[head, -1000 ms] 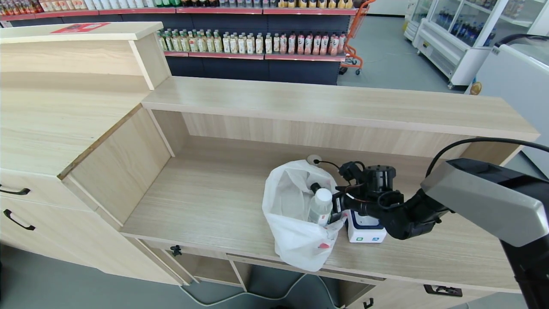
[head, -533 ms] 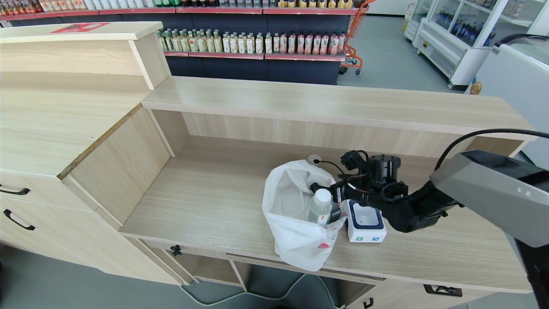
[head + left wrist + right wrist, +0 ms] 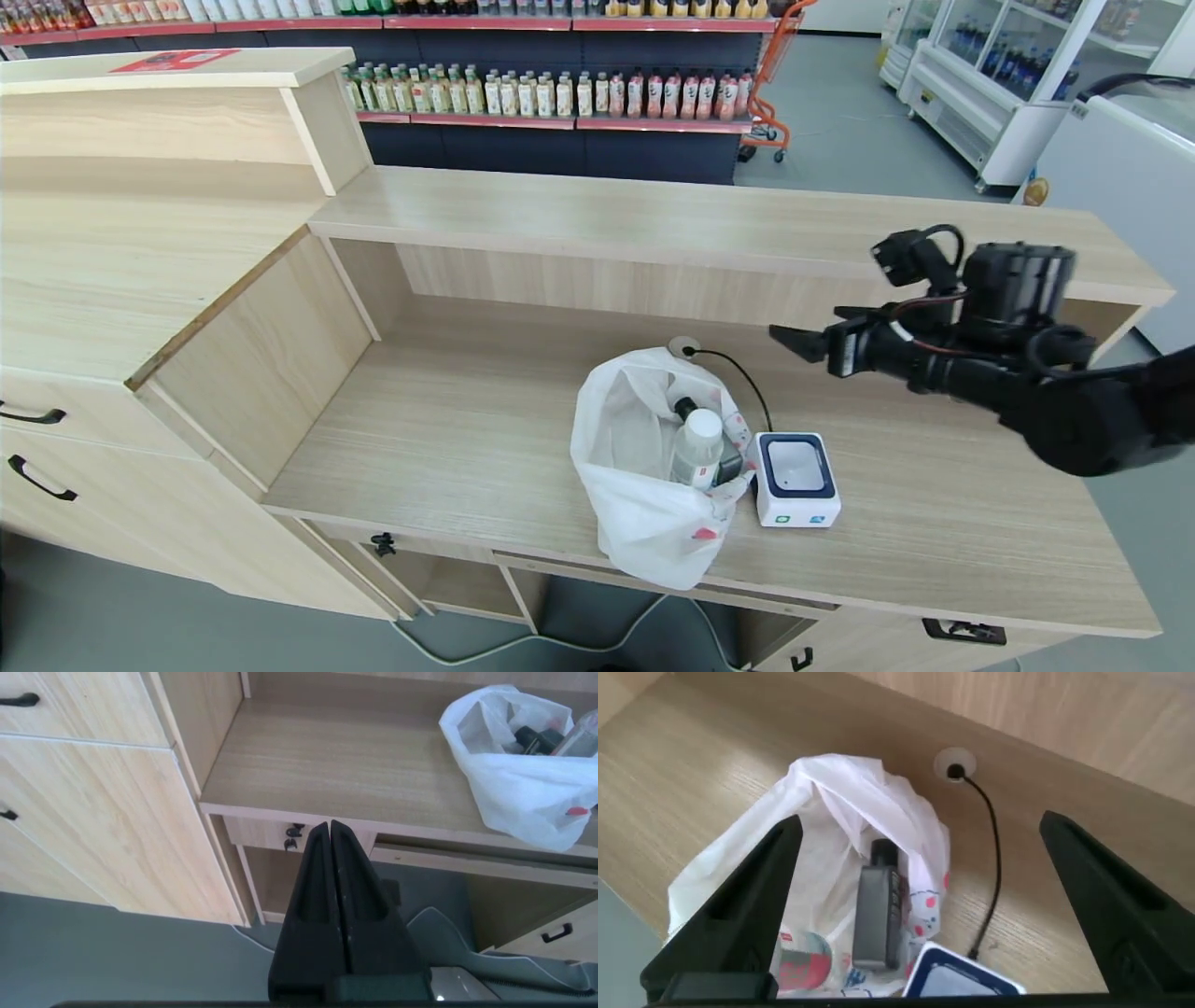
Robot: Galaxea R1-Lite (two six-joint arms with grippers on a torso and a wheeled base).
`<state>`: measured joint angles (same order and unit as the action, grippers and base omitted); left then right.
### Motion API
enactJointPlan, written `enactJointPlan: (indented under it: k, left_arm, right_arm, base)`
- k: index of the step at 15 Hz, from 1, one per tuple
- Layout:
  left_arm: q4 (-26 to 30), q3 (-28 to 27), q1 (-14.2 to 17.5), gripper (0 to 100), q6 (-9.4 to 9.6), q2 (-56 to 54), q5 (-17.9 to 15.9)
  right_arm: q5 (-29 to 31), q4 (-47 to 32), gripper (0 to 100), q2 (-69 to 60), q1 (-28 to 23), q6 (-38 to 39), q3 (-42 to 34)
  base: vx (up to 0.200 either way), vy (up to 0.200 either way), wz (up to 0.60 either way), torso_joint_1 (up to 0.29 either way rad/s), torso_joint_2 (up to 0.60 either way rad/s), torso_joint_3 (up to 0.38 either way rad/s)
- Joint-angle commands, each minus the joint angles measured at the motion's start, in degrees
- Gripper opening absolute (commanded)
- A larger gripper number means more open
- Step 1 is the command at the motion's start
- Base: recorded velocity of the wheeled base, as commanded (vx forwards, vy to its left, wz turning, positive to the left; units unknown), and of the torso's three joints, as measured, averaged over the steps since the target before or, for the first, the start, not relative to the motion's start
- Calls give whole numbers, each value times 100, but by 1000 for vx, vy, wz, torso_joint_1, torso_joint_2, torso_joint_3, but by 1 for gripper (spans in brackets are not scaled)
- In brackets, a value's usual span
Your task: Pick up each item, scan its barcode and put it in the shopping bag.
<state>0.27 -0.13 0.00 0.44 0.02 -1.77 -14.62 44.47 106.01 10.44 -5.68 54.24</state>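
Our right gripper (image 3: 920, 821) hangs wide open, empty, over the counter (image 3: 448, 439); our left gripper (image 3: 329, 831) is closed, empty. The bag (image 3: 635, 509), bottle (image 3: 698, 450) inside, sits near the front edge beside the scanner (image 3: 795, 481); drink shelves (image 3: 560, 93) behind

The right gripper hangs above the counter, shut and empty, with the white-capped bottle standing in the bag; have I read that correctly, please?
Not quite: the right gripper is open, not shut. The right wrist view shows its fingers spread wide apart with nothing between them. The rest holds: it hangs above the counter, empty, and the white-capped bottle stands in the bag.
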Motion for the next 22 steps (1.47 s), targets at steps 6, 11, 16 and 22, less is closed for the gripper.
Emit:
enactJointPlan:
  k: [6,11,16,22]
  left_arm:
    - [0,-4,0,0,0,-2,1]
    - [0,-4,0,0,0,-2,1]
    - [-9,5,0,0,0,6,1]
    - [0,-4,0,0,0,6,1]
  right_arm:
    - [838,-1731,100,-6558,-1483,252,-4958]
    - [1426,-3876,100,-9546,-1114,357,-5424]
    - [1330,-3990,100,-10601,-1044,-3,-5424]
    - [1339,-3964,100,-10601,-1044,-3,-5424]
  base:
    - [0,0,0,0,0,0]
    - [0,0,0,0,0,0]
    - [0,0,0,0,0,0]
    - [0,0,0,0,0,0]
